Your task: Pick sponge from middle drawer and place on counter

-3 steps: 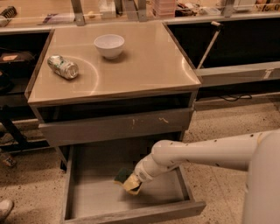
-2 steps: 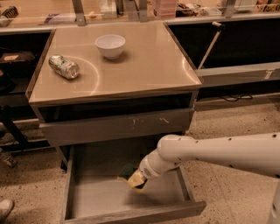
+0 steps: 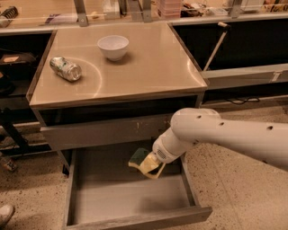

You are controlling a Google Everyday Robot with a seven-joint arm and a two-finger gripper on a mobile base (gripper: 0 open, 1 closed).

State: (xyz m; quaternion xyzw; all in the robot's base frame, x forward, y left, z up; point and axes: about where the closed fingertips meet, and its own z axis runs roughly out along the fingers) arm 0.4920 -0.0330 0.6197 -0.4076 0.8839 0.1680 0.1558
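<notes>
The sponge (image 3: 139, 158), dark green over pale yellow, hangs in my gripper (image 3: 145, 164) above the open middle drawer (image 3: 121, 193). The gripper is shut on the sponge and holds it clear of the drawer's grey floor, just below the scratched drawer front (image 3: 103, 131). My white arm reaches in from the right. The tan counter (image 3: 148, 67) lies above and behind the gripper.
On the counter stand a white bowl (image 3: 113, 46) near the back and a crushed can (image 3: 65, 68) lying at the left. A cluttered ledge with metal posts (image 3: 81, 11) runs along the back. Speckled floor surrounds the cabinet.
My gripper has risen with the sponge from the drawer floor and now holds it higher, near the scratched drawer front. The arm has moved up and back.
</notes>
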